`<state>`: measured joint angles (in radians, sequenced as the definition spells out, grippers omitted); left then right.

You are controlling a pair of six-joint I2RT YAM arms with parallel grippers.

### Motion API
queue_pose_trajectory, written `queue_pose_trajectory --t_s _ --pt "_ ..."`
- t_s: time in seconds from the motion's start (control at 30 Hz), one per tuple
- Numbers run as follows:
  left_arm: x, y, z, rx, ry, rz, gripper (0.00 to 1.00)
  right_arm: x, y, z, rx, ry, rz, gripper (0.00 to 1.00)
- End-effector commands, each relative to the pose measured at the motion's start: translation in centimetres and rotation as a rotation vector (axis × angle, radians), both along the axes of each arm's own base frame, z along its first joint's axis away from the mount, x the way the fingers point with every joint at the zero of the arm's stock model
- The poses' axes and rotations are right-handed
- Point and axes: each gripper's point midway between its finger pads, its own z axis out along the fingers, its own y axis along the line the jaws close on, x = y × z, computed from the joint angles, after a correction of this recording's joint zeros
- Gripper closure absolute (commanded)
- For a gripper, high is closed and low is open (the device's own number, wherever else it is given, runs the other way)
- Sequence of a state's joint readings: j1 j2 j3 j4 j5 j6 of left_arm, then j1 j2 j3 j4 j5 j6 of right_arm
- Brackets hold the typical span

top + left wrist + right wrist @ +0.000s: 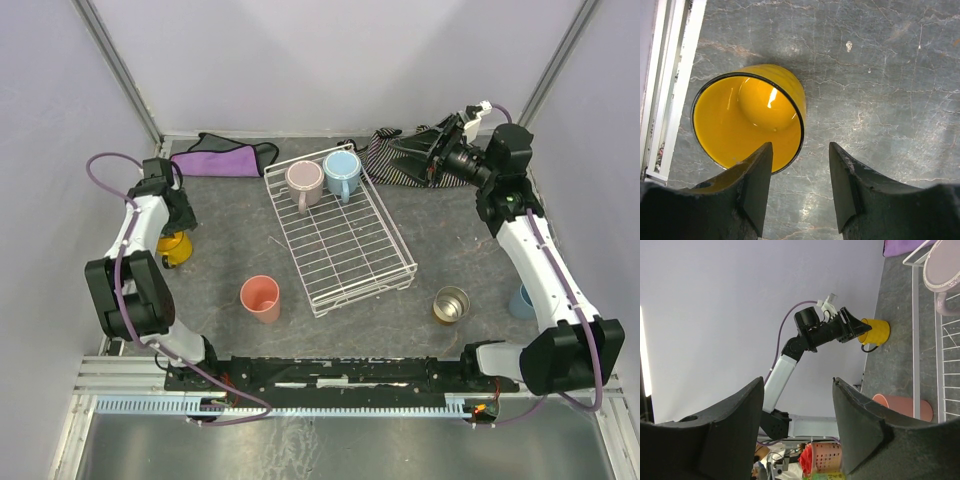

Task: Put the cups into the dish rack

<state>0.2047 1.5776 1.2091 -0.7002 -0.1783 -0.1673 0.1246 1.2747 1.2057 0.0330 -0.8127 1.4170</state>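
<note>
We see our left gripper point(800, 147) with its jaws partly open and holding nothing. They stand across the wall of the glossy yellow handled mug point(747, 117): one finger is over its inside, the other is outside its rim. If a finger touches the rim, we cannot tell. Our right gripper point(798, 382) is in the air, its jaws wide apart and empty. The white wire-grid dish rack point(340, 245) lies between the two grippers. At its far end it holds a pale pink mug point(303, 180) and a light blue mug point(342, 172) side by side.
</note>
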Motion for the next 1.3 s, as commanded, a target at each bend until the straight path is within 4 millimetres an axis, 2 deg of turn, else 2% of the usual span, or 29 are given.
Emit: queue_pose_trajectory --t_s 0.0,0.27,0.5,0.57,0.63,0.8,0.87,0.93,1.07,1.17,1.27 --pt "1.1 -0.3 -0.8 -0.014 -0.004 -0.073 0.45 0.0 0.3 1.0 0.009 -0.058 0.025 0.35" --pt "1.2 0.5 -3.3 0.01 0.036 -0.045 0.47 0.4 0.4 1.1 0.01 -0.057 0.029 0.35" --pt "0.9 0.5 -5.4 0.002 0.064 -0.018 0.57 0.6 0.3 1.0 0.001 -0.058 0.02 0.35" --pt "0.8 0.6 -5.7 0.004 0.068 -0.015 0.63 0.6 0.2 1.0 -0.002 -0.06 0.018 0.35" --pt "0.8 0.5 -6.0 0.001 0.063 -0.013 0.73 0.6 0.1 1.1 -0.007 -0.065 0.019 0.35" --pt "2.1 -0.7 -4.8 -0.063 -0.012 -0.03 0.95 0.8 0.1 0.8 -0.021 -0.073 0.029 0.35" --pt "3.0 -2.0 -3.4 -0.129 -0.07 -0.052 0.97 0.7 0.2 0.6 -0.032 -0.084 0.043 0.35" --pt "4.2 -3.7 -1.1 -0.22 -0.155 -0.072 0.97 0.7 0.4 0.6 -0.037 -0.102 0.061 0.35" --pt "6.2 -7.6 5.6 -0.419 -0.393 -0.136 0.97 0.4 0.6 0.6 -0.035 -0.129 0.082 0.35" --pt "6.7 -9.8 11.0 -0.527 -0.568 -0.185 0.97 0.2 1.1 0.9 -0.023 -0.144 0.099 0.35" --pt "6.9 -11.8 15.1 -0.636 -0.684 -0.245 0.97 -0.3 1.8 1.7 -0.015 -0.18 0.128 0.35"
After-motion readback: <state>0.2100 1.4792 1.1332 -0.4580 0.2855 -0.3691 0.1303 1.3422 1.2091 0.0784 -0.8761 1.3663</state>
